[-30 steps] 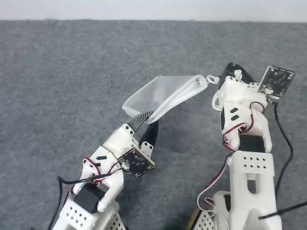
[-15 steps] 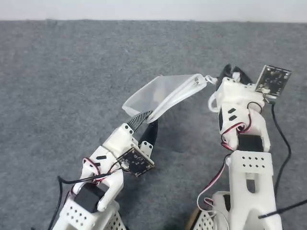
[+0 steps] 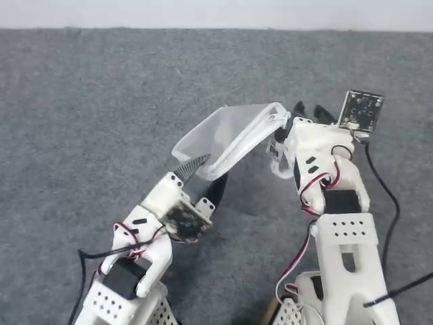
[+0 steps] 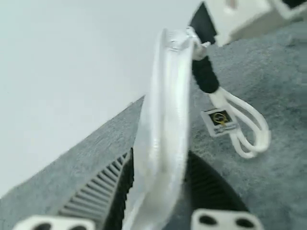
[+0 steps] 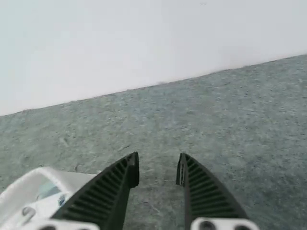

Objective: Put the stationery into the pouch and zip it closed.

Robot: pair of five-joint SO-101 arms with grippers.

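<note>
Pouch (image 3: 226,135): releasing one end from left gripper (image 4: 158,165), opening the narrowly spread, empty right gripper (image 5: 157,170) beside its zip pull (image 4: 192,39)

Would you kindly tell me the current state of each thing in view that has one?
pouch: lifted off the table, being let go at one end; whether it is zipped cannot be told.
left pincer: opening around the pouch.
right pincer: open and empty, beside the pouch's other end.
pull cord: hanging loose from the pouch, ungripped.
</note>
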